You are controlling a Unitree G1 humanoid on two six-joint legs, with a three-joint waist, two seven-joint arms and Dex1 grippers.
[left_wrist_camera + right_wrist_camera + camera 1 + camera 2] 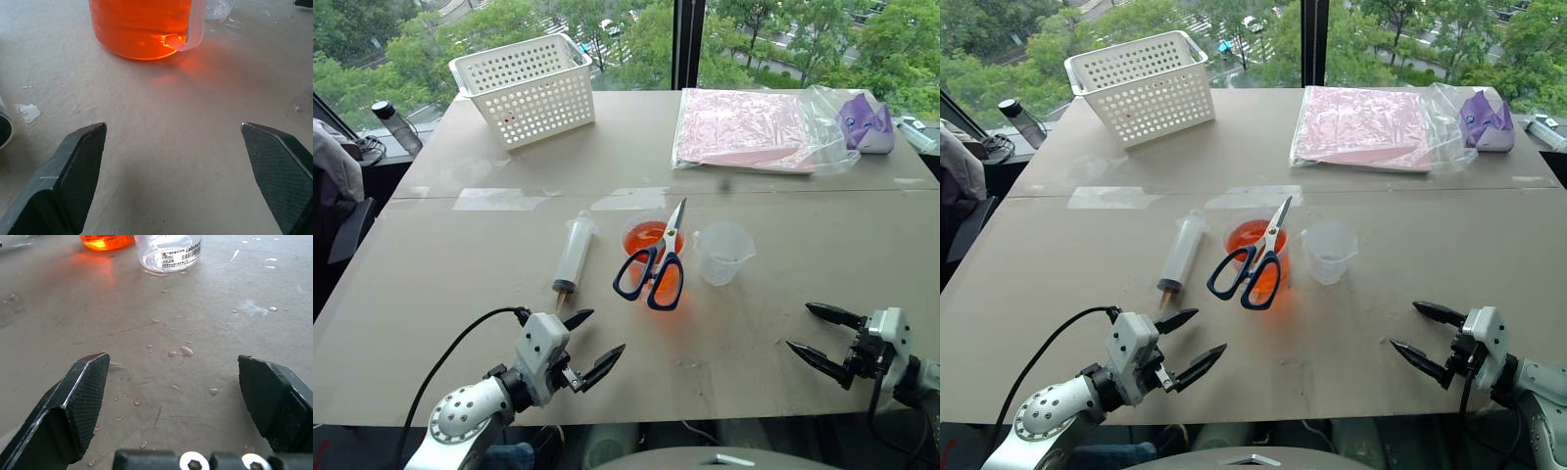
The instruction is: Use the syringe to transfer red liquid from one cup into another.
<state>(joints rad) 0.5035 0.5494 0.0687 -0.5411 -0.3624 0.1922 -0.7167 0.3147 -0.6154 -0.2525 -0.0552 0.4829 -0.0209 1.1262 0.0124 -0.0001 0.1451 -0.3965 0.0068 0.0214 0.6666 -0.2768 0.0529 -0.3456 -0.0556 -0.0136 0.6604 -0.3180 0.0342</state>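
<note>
Beyond the far windows stand green trees; before them a tan bench (431, 274) carries the working set. Far left, a white perforated basket (529, 90). Near left, the left end effector (590, 346) hovers low over the bench with its two black fingers spread wide and nothing between them, pointing forward and inward toward the cups. Just beyond it lies the syringe (572, 255), flat on the bench, tip to the far side and orange-brown plunger toward the near edge, untouched. Right of the syringe stands the handled cup (652, 257) holding the red liquid (142, 24); blue-handled scissors (654, 266) rest across its rim. Just right of that sits the frosted beaker (722, 252), which looks empty. Far right, a pink sheet in a clear bag (754, 129) and a purple-and-white object (867, 124). Near right, the right end effector (820, 333) is likewise fully spread and empty, angled inward, well apart from the beaker. Judged stage: the transfer has not begun. The next move calls for grasping the syringe barrel, most readily with the left end effector; the scissors over the cup mouth would likely obstruct dipping the tip.
</note>
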